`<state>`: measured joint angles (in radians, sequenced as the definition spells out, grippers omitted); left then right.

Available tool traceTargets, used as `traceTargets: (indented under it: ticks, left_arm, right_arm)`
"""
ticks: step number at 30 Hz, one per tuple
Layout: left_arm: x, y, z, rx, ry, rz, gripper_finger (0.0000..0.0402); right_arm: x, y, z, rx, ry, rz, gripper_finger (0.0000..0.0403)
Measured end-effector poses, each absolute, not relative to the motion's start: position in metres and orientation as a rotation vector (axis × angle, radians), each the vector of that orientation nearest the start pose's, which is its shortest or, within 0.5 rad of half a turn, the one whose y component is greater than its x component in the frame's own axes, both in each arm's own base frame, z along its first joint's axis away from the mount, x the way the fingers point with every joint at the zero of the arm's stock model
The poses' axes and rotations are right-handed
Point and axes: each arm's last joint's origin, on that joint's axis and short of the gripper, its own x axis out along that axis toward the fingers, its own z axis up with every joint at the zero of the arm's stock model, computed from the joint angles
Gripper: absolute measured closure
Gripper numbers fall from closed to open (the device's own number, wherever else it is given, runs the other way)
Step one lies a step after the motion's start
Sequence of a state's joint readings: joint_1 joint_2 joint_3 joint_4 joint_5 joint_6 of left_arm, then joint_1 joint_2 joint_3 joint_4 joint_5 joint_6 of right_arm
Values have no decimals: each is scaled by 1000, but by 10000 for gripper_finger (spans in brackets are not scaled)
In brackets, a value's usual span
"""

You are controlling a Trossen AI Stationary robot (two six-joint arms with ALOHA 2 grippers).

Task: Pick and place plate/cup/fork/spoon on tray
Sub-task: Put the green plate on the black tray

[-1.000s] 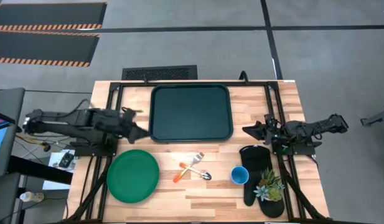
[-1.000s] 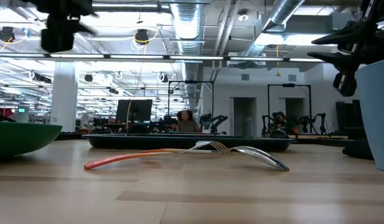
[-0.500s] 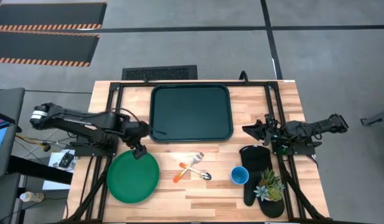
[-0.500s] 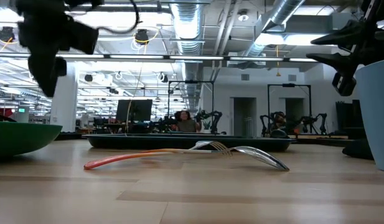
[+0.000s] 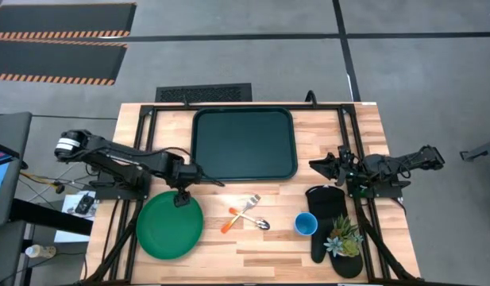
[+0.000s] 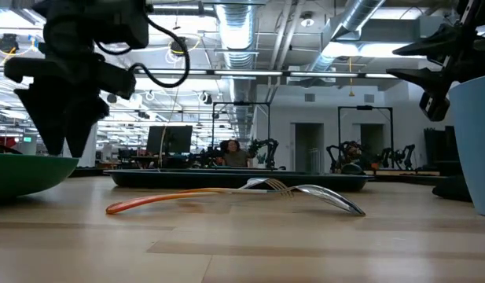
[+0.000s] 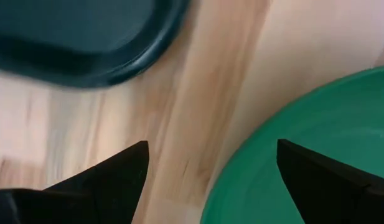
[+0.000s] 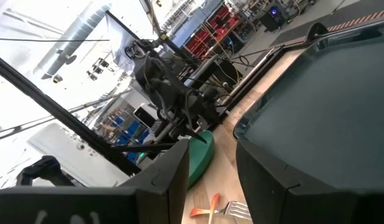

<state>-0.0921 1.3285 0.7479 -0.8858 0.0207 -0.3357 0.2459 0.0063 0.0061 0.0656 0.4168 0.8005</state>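
Observation:
The round green plate [image 5: 170, 225] lies flat on the table's near left. My left gripper [image 5: 181, 195] hangs open, fingers down, over the plate's far right rim [image 7: 241, 162]; one finger [image 7: 111, 180] is over bare wood and the other [image 7: 328, 180] over the plate. The dark green tray [image 5: 244, 144] sits at the far middle. The orange-handled fork [image 5: 246, 208] and spoon [image 5: 252, 220] lie crossed on the wood near the middle. The blue cup [image 5: 306, 225] stands upright to their right. My right gripper [image 5: 316, 166] waits open at the table's right.
A black mitt [image 5: 327, 208] and a small potted plant [image 5: 344, 237] lie right of the cup. The black frame rails [image 5: 146, 119] run along the table's sides. Bare wood [image 5: 252, 258] lies between the plate and the cup, near the front edge.
My left gripper has swung from beside the tray's left edge toward the table's near edge and a little left. It has tipped fingers-down and come down over the plate's far rim. Plate, cutlery, cup and right arm have kept still.

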Motion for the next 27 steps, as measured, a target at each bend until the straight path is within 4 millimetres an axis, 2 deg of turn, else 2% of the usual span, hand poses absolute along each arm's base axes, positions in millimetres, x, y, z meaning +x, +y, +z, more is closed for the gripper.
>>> traceTargets:
  ticks: [4, 9, 12, 17, 22, 27]
  left_arm:
    - [213, -21, 166, -167, 1497, 62, 67]
    - [221, -24, 144, -180, 1599, -51, 69]
    - [223, -27, 135, -137, 1648, -77, 89]
    - [223, -28, 130, -80, 1675, -80, 161]
    - [224, -27, 139, -57, 1624, -64, 258]
    - [227, -30, 147, -119, 1574, -110, 357]
  right_arm:
    - [95, 12, 171, 819, -127, -137, 248]
    - [95, 12, 171, 819, -127, -137, 245]
    - [95, 12, 171, 820, -127, -137, 243]
    - [95, 12, 171, 822, -127, -137, 246]
    - [95, 12, 171, 821, -127, -137, 251]
    - [95, 12, 171, 798, -125, -138, 255]
